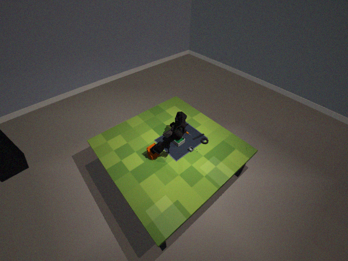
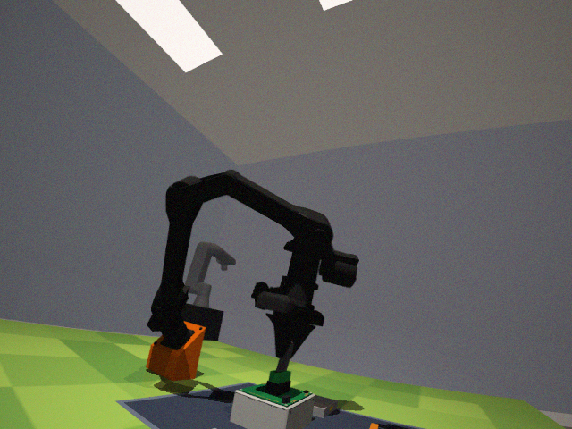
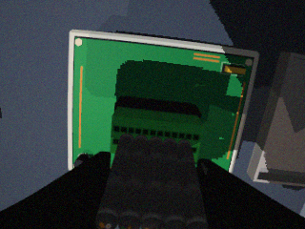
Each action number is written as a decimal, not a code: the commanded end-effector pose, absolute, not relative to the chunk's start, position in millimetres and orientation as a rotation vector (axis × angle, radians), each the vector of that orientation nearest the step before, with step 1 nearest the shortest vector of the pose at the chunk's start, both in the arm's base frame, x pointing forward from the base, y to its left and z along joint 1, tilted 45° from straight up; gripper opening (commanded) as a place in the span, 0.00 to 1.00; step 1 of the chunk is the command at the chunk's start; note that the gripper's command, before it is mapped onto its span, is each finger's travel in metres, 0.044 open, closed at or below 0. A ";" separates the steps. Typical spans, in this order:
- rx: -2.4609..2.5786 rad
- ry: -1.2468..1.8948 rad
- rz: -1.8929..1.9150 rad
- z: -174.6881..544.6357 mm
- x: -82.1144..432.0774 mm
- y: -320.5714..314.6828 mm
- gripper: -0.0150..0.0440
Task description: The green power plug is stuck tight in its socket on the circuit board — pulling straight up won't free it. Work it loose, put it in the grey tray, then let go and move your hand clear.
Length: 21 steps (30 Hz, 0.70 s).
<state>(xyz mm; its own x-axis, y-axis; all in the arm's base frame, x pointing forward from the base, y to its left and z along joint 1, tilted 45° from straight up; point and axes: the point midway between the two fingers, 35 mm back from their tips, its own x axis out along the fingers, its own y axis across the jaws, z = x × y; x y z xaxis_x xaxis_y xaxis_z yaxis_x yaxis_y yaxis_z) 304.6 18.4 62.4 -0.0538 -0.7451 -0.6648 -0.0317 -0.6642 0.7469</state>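
The green plug (image 2: 280,377) (image 3: 143,122) sits in the black socket (image 2: 278,387) (image 3: 157,104) on the green circuit board (image 1: 181,139) (image 2: 251,392) (image 3: 97,67), which lies on a pale box. A bundle of dark cables (image 3: 152,181) runs from the plug toward the wrist camera. My gripper (image 2: 281,364) (image 3: 154,166) points down from above and is shut on the plug, one finger at each end of it. The fingertips are dark and partly hidden. The grey tray (image 2: 324,407) (image 3: 286,86) stands close beside the board, to the right in the wrist view.
A dark blue mat (image 1: 179,154) (image 2: 175,410) lies under the board and tray. On or near it are a black ring (image 1: 204,140), a dark strip (image 1: 198,136), an orange-handled tool (image 1: 187,132) and a small grey part (image 1: 190,149). The arm's orange base (image 1: 151,154) (image 2: 172,362) stands beside the mat.
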 end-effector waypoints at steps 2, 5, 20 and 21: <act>1.827 -0.694 -1.837 80.1 304.9 24.6 0.25; 1.862 -0.652 -1.871 83.6 304.8 21.7 0.25; 1.680 -0.855 -1.697 69.7 305.3 40.2 0.25; 1.679 -0.857 -1.696 69.6 305.3 40.3 0.25</act>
